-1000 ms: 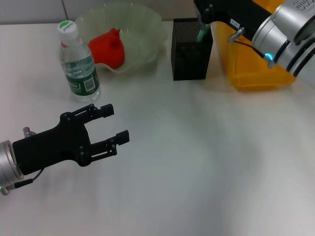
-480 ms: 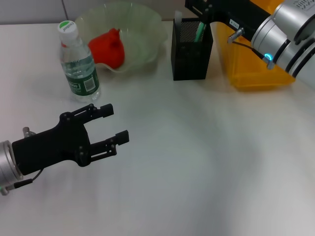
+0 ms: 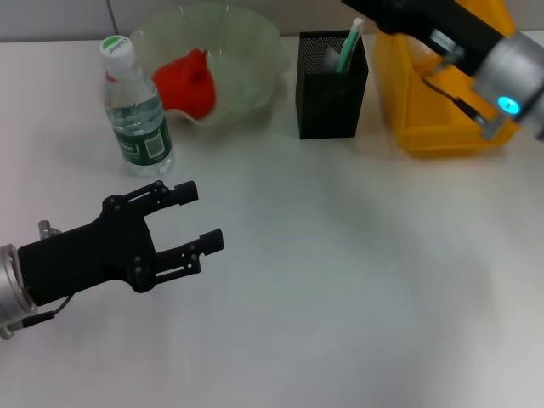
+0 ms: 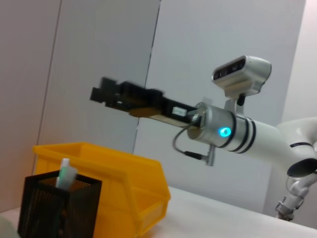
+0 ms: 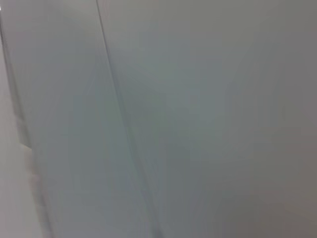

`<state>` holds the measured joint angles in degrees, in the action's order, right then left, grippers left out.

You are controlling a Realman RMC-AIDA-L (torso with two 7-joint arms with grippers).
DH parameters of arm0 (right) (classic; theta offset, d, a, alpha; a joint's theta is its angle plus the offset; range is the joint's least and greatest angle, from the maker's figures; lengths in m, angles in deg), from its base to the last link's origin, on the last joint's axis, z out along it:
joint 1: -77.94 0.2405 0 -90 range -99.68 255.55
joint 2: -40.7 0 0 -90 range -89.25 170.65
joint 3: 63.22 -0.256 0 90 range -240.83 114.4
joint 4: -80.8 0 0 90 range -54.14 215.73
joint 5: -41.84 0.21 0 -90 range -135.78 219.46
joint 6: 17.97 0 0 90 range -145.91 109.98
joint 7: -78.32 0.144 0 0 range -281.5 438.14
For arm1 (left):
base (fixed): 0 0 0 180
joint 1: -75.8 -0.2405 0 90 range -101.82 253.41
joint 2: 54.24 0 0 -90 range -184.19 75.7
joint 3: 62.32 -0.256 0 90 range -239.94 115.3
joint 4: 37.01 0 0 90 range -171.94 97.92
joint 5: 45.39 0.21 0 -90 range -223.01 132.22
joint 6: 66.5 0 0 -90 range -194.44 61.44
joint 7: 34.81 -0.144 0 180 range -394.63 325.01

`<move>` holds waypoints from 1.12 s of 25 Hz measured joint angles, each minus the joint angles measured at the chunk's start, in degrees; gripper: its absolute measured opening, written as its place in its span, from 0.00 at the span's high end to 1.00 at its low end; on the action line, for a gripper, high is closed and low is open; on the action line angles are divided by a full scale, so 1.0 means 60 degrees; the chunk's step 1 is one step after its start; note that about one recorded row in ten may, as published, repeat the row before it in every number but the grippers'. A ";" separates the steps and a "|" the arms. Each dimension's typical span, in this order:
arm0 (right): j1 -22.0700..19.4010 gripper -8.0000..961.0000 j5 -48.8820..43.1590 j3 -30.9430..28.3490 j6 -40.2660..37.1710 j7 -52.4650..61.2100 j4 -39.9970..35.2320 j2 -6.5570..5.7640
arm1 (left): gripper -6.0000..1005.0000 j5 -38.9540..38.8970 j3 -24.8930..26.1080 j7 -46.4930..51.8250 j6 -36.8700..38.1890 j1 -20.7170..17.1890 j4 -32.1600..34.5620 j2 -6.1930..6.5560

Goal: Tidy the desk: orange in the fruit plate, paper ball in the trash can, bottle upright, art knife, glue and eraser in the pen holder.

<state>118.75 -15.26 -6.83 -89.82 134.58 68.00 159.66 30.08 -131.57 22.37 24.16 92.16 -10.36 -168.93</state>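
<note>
Left black two-finger gripper parked low over the white tabletop at the near left, fingers spread apart and holding nothing. Right black gripper raised above the far right of the desk, over the pen holder and bin; fingers not clear enough to tell whether spread or closed, nothing seen in them. Wall only in the right wrist view.

Just below the right arm: black mesh square pen holder standing upright, with a green-and-white stick-shaped item leaning inside, its top poking above the rim; which of the three tools, cannot tell. Same holder in the left wrist view, item's tip rising from it. Just beside the holder on its right, yellow plastic bin.

Left of the holder, translucent pale-green wavy-rimmed fruit plate with a red-orange rounded object lying in it. Near the plate's left edge, clear plastic water bottle with green label and green-white cap standing upright on the table, well apart from the left gripper.
</note>
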 joint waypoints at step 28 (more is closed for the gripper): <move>-0.2412 0.14 -0.7166 0.0190 -0.3629 0.1493 -0.1878 -0.0457 | 0.23 0.1326 -0.0143 0.0777 0.0442 0.0897 -0.0345 0.0195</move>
<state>104.28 -58.25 -5.69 -111.59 143.53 56.73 156.92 38.03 -132.43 27.03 26.82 97.54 -12.44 -167.76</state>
